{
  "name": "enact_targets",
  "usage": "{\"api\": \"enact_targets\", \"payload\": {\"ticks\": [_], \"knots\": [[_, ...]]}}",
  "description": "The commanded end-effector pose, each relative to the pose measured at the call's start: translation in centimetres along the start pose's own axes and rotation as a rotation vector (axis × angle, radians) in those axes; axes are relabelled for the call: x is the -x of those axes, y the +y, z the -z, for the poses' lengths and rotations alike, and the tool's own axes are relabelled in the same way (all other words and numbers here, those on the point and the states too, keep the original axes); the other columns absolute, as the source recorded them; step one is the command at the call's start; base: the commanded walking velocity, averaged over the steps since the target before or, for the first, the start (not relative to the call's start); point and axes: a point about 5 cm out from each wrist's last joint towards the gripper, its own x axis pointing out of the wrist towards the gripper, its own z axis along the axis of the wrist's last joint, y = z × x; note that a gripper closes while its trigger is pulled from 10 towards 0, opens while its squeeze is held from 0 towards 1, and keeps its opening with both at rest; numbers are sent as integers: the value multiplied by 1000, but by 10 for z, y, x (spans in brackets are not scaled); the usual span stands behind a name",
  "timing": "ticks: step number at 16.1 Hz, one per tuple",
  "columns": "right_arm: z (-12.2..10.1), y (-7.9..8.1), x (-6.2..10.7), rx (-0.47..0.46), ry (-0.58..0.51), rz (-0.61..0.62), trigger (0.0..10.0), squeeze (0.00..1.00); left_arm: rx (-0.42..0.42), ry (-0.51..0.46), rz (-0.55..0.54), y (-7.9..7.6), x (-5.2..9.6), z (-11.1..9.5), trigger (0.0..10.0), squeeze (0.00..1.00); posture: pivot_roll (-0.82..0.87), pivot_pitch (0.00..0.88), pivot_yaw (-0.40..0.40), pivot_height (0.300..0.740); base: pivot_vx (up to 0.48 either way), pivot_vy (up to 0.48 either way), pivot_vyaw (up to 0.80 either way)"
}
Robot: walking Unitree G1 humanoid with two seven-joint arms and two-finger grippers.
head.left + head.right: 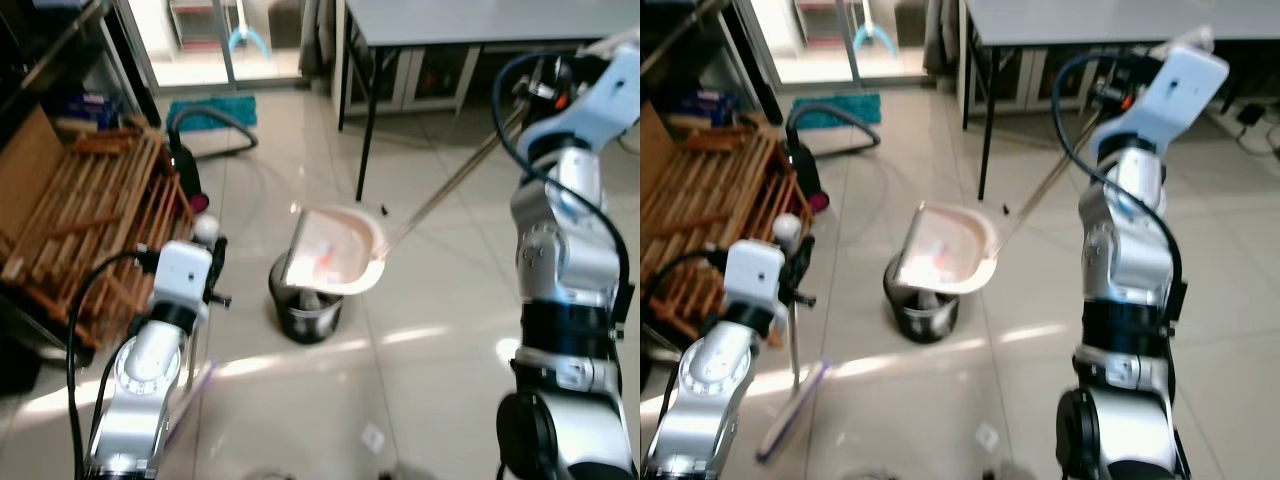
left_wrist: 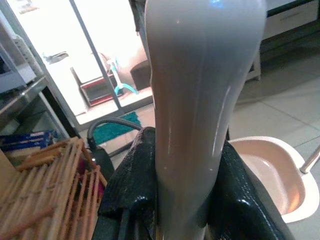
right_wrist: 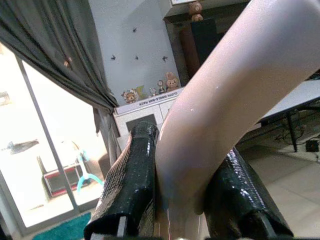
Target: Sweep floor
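Right wrist view: cabinet (image 3: 145, 117) label unreadable; right end effector (image 3: 182, 200) grips dustpan handle (image 3: 235, 105).

Glossy tile floor (image 1: 440, 330) held a black bin (image 1: 305, 305), a wooden slat rack (image 1: 90, 225) at left, a teal mat (image 1: 212, 112), and table legs (image 1: 366, 140).

One dustpan (image 1: 335, 252) is tipped over one black bin (image 1: 306, 310). One broom (image 1: 790, 405) is held in the left gripper. Two grippers are in view: the left gripper (image 2: 180, 200) and the right gripper (image 3: 182, 195), each with two black fingers. There is one vacuum cleaner (image 1: 185, 160), one teal mat (image 1: 212, 111), one wooden rack (image 1: 95, 215), one grey table (image 1: 480, 20) and one cardboard sheet (image 1: 25, 170).
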Motion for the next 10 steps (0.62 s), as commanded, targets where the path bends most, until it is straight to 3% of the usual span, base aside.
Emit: {"api": "enact_targets", "payload": {"ticks": [1, 6, 7, 10], "knots": [[-16, -9, -4, 6, -79, 26, 10000, 0, -4, -42, 9, -3, -3, -8, 10000, 0, 13, 58, 38, 740, 442, 0, 0], [-7, -5, -2, 14, -57, -12, 10000, 0, 6, -30, 5, -2, -1, -6, 10000, 0, 18, 60, 26, 740, 431, 0, 0], [-4, -5, -2, 15, -50, -10, 10000, 0, 29, 13, 27, -4, 1, -2, 10000, 0, 21, 61, 24, 740, 0, 0, 0], [1, -2, -3, 5, -46, 0, 10000, 0, 33, 22, 7, -1, 5, 3, 10000, 0, 21, 62, 20, 740, 0, 0, 0]]}}
